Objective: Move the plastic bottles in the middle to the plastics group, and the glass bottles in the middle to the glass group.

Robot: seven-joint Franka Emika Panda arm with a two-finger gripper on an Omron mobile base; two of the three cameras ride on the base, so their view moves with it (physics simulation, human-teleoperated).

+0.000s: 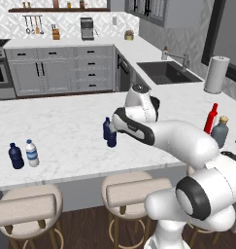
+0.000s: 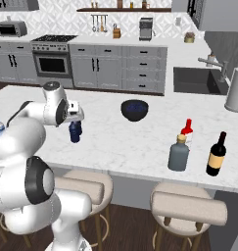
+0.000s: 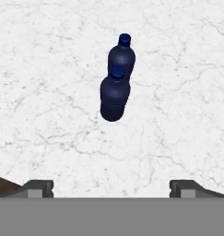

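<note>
The gripper [image 3: 111,189] hangs above the white marble counter [image 1: 66,131] with its fingers spread wide and nothing between them. Below it, near the middle of the counter, stand the two navy bottles [image 3: 115,87], upright and touching or nearly so, one just behind the other as seen from the hand. In the left base view the pair [image 1: 109,132] shows just left of the arm's wrist; in the right base view one of them [image 2: 75,131] peeks out under the hand. Bare marble lies all round them.

Far to the left, near the counter's front edge, are a navy bottle [image 1: 15,156] and a clear white-capped bottle [image 1: 32,153], side by side and well apart from the middle pair.

To the right, the squat grey bottle [image 2: 178,153] stands just in front of the slender red bottle [image 2: 187,131], with the dark wine bottle [image 2: 216,155] near its right, close to the front edge. A dark bowl [image 2: 134,110] sits farther back, between the two ends. The sink [image 2: 196,81] and a paper towel roll [image 2: 235,90] lie at the far right.
</note>
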